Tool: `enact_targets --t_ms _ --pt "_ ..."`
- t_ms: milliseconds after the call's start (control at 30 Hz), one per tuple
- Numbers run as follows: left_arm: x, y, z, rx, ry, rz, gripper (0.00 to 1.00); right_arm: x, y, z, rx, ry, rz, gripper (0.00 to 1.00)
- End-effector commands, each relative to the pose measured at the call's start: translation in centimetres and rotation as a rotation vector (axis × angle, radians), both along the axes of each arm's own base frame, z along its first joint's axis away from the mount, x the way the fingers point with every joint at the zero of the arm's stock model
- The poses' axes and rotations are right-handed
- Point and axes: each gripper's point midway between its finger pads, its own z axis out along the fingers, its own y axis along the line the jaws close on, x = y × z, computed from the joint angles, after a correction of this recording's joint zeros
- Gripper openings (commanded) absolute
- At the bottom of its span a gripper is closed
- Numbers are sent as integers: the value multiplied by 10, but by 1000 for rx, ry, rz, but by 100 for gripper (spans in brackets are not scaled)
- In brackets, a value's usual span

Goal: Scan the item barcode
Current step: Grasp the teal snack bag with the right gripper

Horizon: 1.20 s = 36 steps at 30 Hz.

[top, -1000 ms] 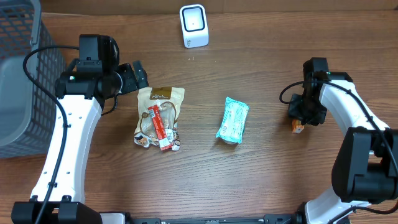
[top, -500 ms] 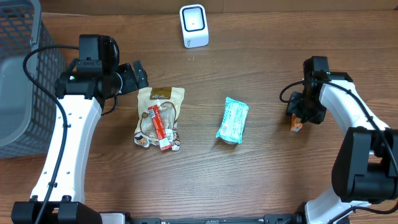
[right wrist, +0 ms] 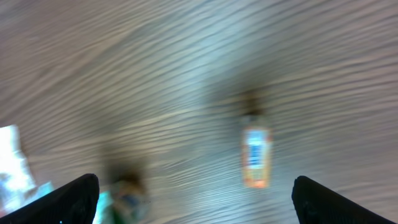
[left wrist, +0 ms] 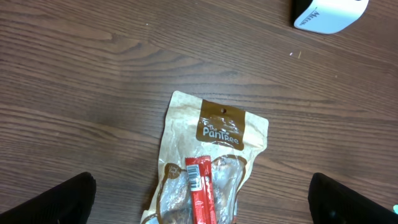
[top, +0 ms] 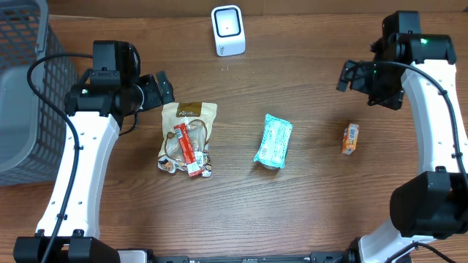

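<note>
A small orange item (top: 351, 138) lies on the wooden table at the right, free of any gripper; the blurred right wrist view shows the same item (right wrist: 256, 155) below the camera. My right gripper (top: 355, 79) hangs open, up and behind it, with nothing between its fingers (right wrist: 59, 202). The white scanner (top: 228, 30) stands at the back centre. My left gripper (top: 159, 90) is open just behind a brown snack bag (left wrist: 214, 155) with a red stick pack (left wrist: 202, 196) lying on it.
A teal packet (top: 273, 141) lies mid-table between the bag and the orange item. A grey wire basket (top: 22, 95) stands at the left edge. The scanner's (left wrist: 329, 14) base shows in the top right corner of the left wrist view.
My right gripper opened, let go of the orange item on the table, then lifted and moved toward the back of the table. The left arm has not moved.
</note>
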Motion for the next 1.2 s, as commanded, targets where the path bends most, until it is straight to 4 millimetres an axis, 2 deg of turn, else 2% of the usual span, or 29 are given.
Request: enact_targets --t_ms 0,133,200,233,400,633,700,833,1000,1067,1133,1167 --pt "1 2 6 16 -18 -18 100 1 38 14 216 -25 49 99" --pt "1 2 6 16 -18 -18 100 -11 62 17 305 18 86 81" --pt "1 2 6 16 -18 -18 100 -19 71 16 303 51 108 79" --pt "1 2 6 16 -18 -18 100 -26 82 13 296 75 135 73" --pt "1 2 6 16 -18 -18 100 -41 108 1 267 129 212 63" --pt "1 2 6 16 -18 -18 100 -63 133 -29 221 220 219 62" --pt "1 2 6 16 -18 -18 100 -68 136 -47 173 244 191 61" --pt "1 2 6 16 -18 -18 100 -78 151 -73 161 259 231 57" --pt "1 2 6 16 -18 -18 100 -89 158 -92 154 280 249 52" --pt "1 2 6 16 -18 -18 100 -92 157 -96 152 287 249 45" --pt "1 2 6 16 -18 -18 100 -92 157 -96 152 289 249 32" --pt "1 2 6 16 -18 -18 100 -91 157 -96 152 286 250 14"
